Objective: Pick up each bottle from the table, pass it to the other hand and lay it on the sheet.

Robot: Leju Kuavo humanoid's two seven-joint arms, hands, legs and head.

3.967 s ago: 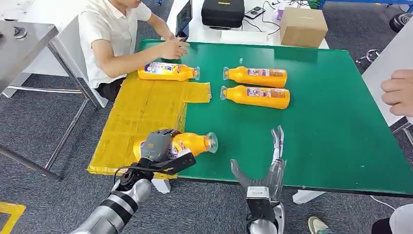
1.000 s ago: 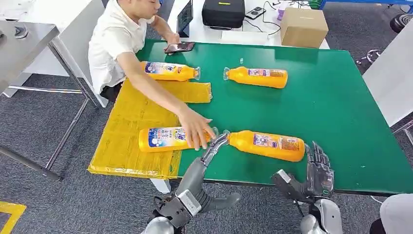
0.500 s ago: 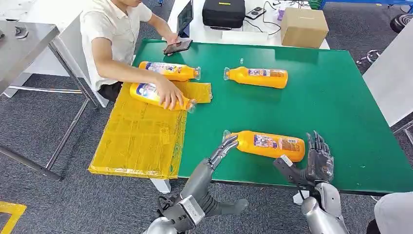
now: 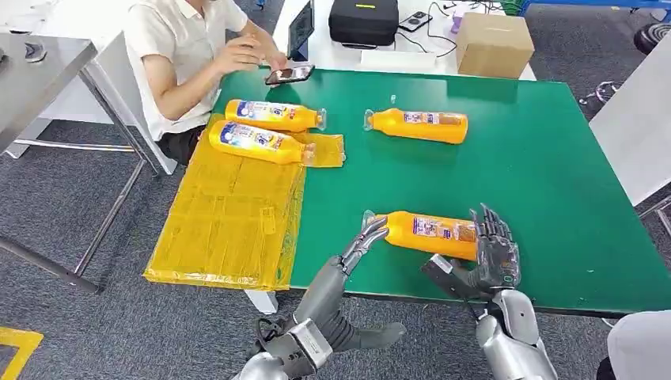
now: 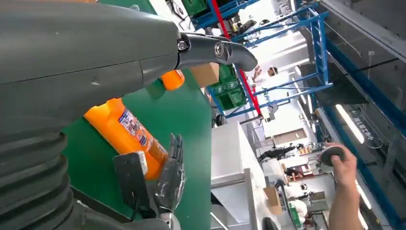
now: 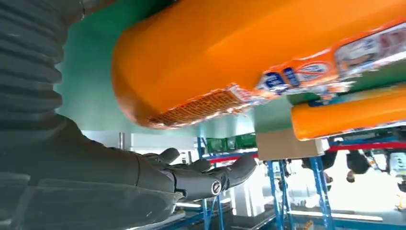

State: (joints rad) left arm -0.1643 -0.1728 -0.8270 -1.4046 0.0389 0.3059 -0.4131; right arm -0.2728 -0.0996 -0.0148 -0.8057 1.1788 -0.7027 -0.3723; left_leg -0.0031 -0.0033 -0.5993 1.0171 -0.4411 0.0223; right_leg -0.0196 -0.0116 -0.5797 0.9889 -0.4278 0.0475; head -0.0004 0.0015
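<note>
Both hands, left hand and right hand, spread beside a bottle on the green table.

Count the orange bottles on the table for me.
4. Two lie at the far end of the yellow sheet, one behind the other; one on far green; one between the robot's hands.

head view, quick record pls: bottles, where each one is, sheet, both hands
bottles: four orange, all lying down
near bottle: on the green table, between the hands
far bottle: on bare table
sheet bottles: two, and, at the yellow sheet's far end
left hand: open, fingertips at the near bottle's cap
right hand: open, at its base, grasp not closed
</note>
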